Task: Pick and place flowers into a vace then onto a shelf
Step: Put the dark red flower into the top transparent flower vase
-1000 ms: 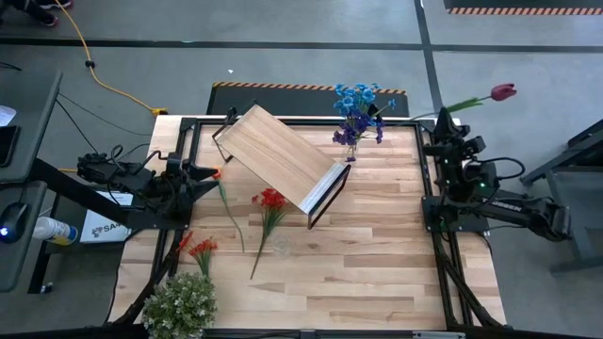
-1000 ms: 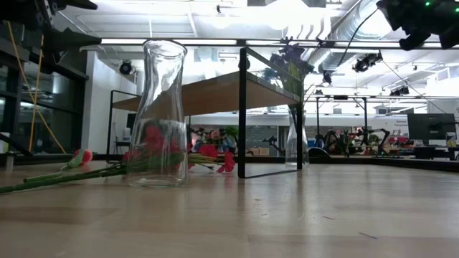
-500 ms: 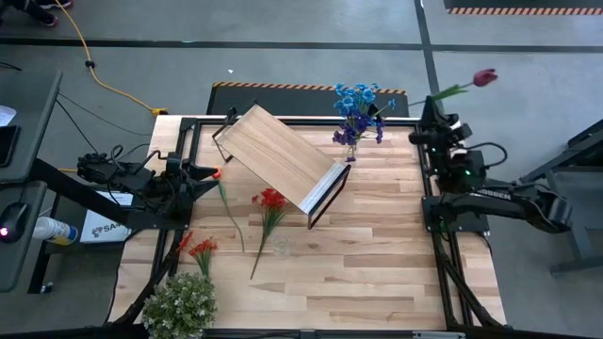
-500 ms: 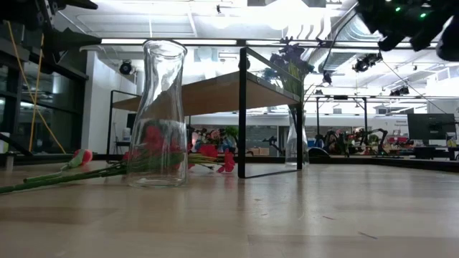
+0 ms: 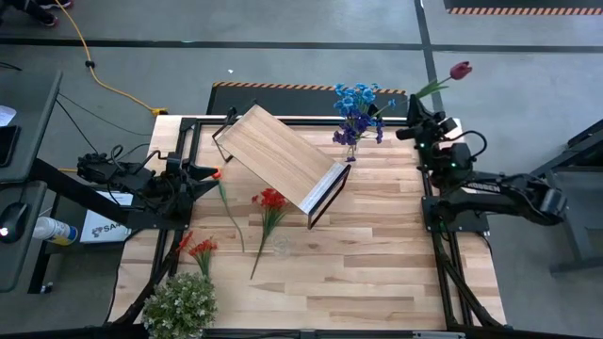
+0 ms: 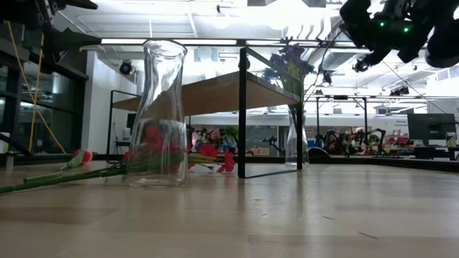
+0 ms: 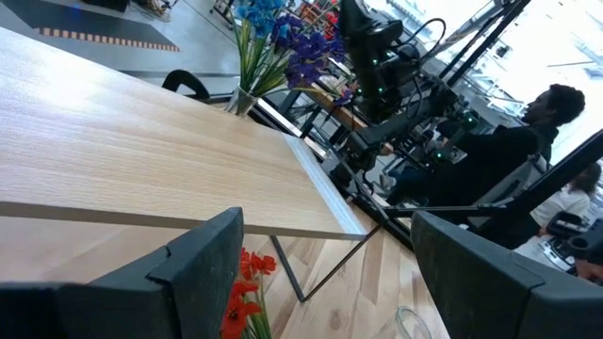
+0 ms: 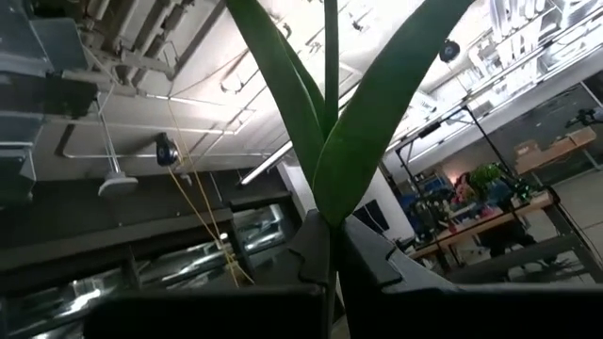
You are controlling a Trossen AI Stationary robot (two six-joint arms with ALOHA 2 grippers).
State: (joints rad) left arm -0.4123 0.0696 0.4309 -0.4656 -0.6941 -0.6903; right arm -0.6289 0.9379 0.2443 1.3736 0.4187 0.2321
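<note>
My right gripper (image 5: 412, 121) is raised over the table's far right corner, shut on a dark maroon flower (image 5: 460, 70). To its left stands a glass vase (image 5: 351, 149) of blue and purple flowers (image 5: 358, 102), which also shows in the left wrist view (image 7: 273, 38). The shelf (image 5: 283, 158) stands askew on its black frame at the middle of the table. Red flowers (image 5: 271, 200), orange flowers (image 5: 198, 248) and one thin stem (image 5: 229, 212) lie flat on the planks. An empty glass vase (image 6: 159, 115) stands upright near them. My left gripper (image 7: 325, 273) waits open at the left edge. My right gripper pinches the maroon flower's green stalk (image 8: 329, 224) between its two fingers, just below where the long leaves (image 8: 325, 122) branch off. The flower is lifted clear of the table. Its stalk slants up past the far right edge, with the bloom uppermost.
A bushy pale-green leafy clump (image 5: 179, 306) sits at the near left corner. Black frame rails (image 5: 435, 235) run along the table's sides. A person (image 7: 528, 141) is in the room beyond the right arm. Bare planks (image 5: 377, 254) lie between the shelf and the near right edge.
My right gripper has moved toward the table's left, closer to the vase of blue flowers, carrying the maroon flower. The bloom has swung left and toward the far side with it. The left arm has kept still.
</note>
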